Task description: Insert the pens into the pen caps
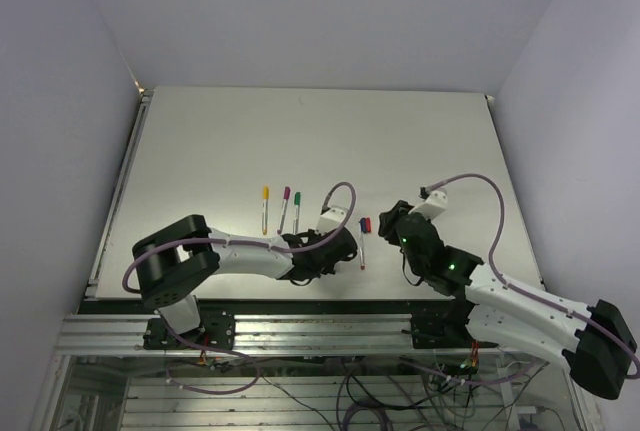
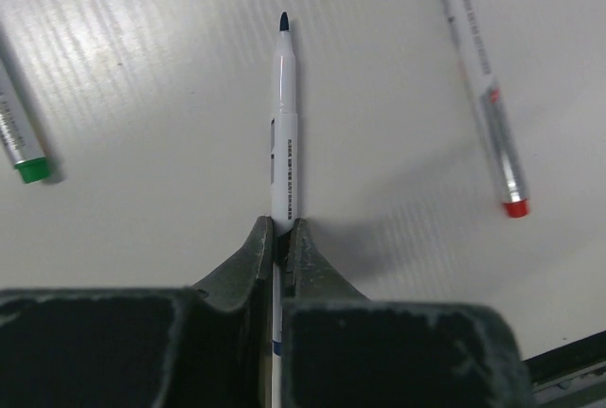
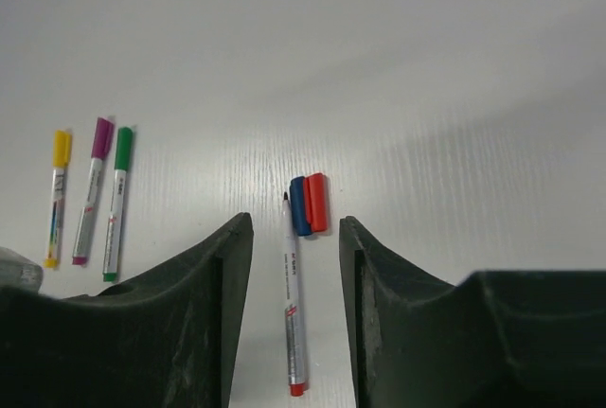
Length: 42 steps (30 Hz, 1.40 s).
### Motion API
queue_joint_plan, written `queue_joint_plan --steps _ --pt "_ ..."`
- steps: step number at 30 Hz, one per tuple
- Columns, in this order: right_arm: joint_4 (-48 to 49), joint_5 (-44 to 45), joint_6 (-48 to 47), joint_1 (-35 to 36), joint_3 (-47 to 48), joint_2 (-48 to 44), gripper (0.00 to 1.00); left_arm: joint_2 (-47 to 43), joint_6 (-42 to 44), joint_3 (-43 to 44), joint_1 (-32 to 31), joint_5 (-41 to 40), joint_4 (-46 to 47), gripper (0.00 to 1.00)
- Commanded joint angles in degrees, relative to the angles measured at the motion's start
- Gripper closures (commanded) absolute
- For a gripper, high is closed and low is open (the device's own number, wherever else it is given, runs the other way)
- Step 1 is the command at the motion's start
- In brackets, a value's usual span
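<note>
My left gripper (image 2: 281,228) is shut on a white pen (image 2: 284,133). Its bare dark tip points away from me, just above the table. A second uncapped pen (image 3: 294,304) with a red end lies on the table below and to the left of my open right gripper (image 3: 294,221). Just right of its tip, the blue cap (image 3: 300,205) and the red cap (image 3: 317,202) lie side by side. In the top view, my left gripper (image 1: 343,251) sits just left of that pen (image 1: 361,251), and my right gripper (image 1: 393,223) is right of the caps (image 1: 366,224).
Three capped pens, yellow (image 1: 265,208), purple (image 1: 284,209) and green (image 1: 296,211), lie in a row left of the grippers. The red-ended pen (image 2: 488,96) lies to the right of my left gripper. The table's front edge (image 1: 300,299) is close behind both grippers.
</note>
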Motion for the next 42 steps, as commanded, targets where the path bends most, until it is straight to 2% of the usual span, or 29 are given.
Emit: queue_joint_plan --steps 1,6,9,28,42 --pt "-2.09 -2.15 -4.08 0.15 4.50 5.16 0.62 -2.98 0.19 -2.23 1.28 -2.61 -3.58 0.93" --pt "-1.90 -3.88 -5.79 0.13 7.34 11.93 0.81 -6.43 0.81 -2.10 1.63 -3.44 -3.19 0.93" --pt "0.52 -5.63 -7.43 0.06 8.02 14.96 0.86 -7.48 1.02 -2.05 1.78 -3.24 -2.68 0.93" --pt "7.56 -18.60 -10.64 -7.02 10.79 30.69 0.85 -13.15 1.94 -5.16 2.03 -3.73 0.23 0.93" --pt "8.82 -18.37 -11.91 -7.22 12.65 36.02 0.84 -11.29 1.96 -4.94 2.31 -2.79 1.21 0.93"
